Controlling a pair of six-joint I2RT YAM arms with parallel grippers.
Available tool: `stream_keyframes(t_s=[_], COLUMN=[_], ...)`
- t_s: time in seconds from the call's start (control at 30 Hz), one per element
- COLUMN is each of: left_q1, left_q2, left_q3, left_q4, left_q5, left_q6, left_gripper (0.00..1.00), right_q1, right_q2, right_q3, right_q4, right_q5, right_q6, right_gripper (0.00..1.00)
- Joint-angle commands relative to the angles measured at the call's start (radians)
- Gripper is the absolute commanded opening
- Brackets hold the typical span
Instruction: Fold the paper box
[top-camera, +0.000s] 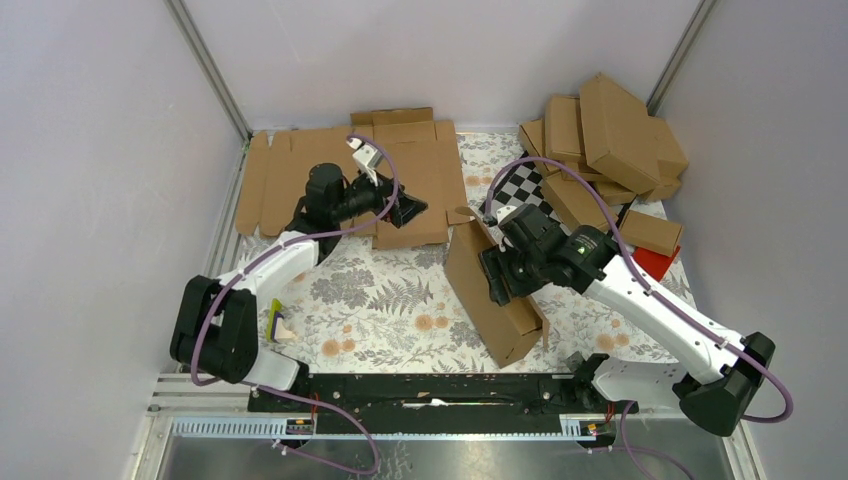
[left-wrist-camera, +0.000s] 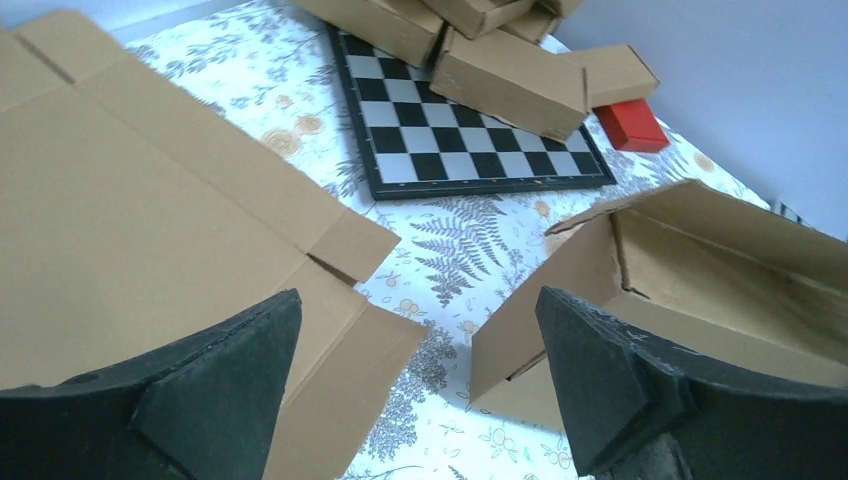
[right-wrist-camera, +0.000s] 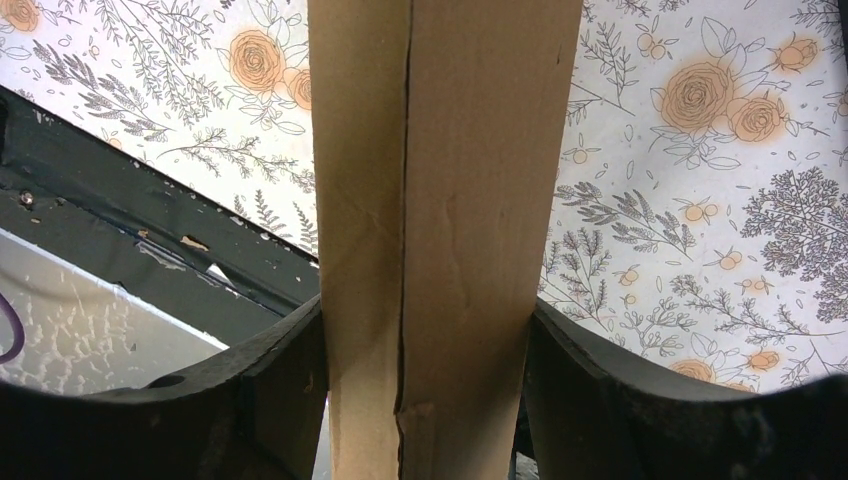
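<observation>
The paper box (top-camera: 492, 298) is a brown cardboard mailer, tilted up on its long edge in the middle of the floral table. My right gripper (top-camera: 503, 278) is shut on it, one finger on each face near its upper edge. In the right wrist view the box's narrow side (right-wrist-camera: 450, 180) fills the gap between the fingers of the right gripper (right-wrist-camera: 425, 335). My left gripper (top-camera: 408, 210) is open and empty, above the corner of a flat cardboard sheet (top-camera: 330, 170). In the left wrist view the left gripper (left-wrist-camera: 415, 310) looks toward the box's partly open lid (left-wrist-camera: 700, 260).
Flat die-cut sheets (left-wrist-camera: 120, 200) lie at the back left. A black-and-white checkered board (top-camera: 530, 185) lies at the back right, under a pile of folded brown boxes (top-camera: 610, 140). A red box (top-camera: 655, 262) sits beside them. A small yellow-white item (top-camera: 277, 325) lies near the left arm's base.
</observation>
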Motion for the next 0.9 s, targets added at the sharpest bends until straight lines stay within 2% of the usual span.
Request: stream_keyframes(t_s=[0.0, 0.1, 0.2, 0.4, 0.5, 0.63, 0.77, 0.87], left_q1=[-0.003, -0.011, -0.039, -0.145, -0.17, -0.198, -0.222, -0.228], left_q2=[0.024, 0.075, 0.113, 0.137, 0.142, 0.161, 0.188, 0.195], left_q3=[0.065, 0.109, 0.171, 0.246, 0.24, 0.252, 0.279, 0.287], left_q4=[0.149, 0.174, 0.111, -0.071, -0.071, -0.065, -0.104, -0.118], left_q5=[0.185, 0.216, 0.252, 0.232, 0.214, 0.186, 0.161, 0.128], left_q6=[0.072, 0.04, 0.063, 0.273, 0.346, 0.39, 0.424, 0.424], left_gripper=[0.93, 0.84, 0.82, 0.84, 0.8, 0.64, 0.57, 0.45], right_q1=[0.007, 0.007, 0.007, 0.007, 0.007, 0.007, 0.007, 0.007], right_q2=[-0.029, -0.035, -0.031, -0.024, -0.022, -0.016, -0.01, -0.006], right_q3=[-0.004, -0.015, -0.02, -0.02, -0.019, -0.016, -0.015, -0.015], right_q4=[0.007, 0.02, 0.021, 0.04, 0.054, 0.054, 0.056, 0.056], right_q5=[0.001, -0.003, -0.005, -0.01, -0.013, -0.013, -0.013, -0.013], right_q6=[-0.024, -0.03, -0.033, -0.038, -0.039, -0.048, -0.05, -0.051], right_gripper=[0.64, 0.64, 0.64, 0.64, 0.65, 0.64, 0.64, 0.64])
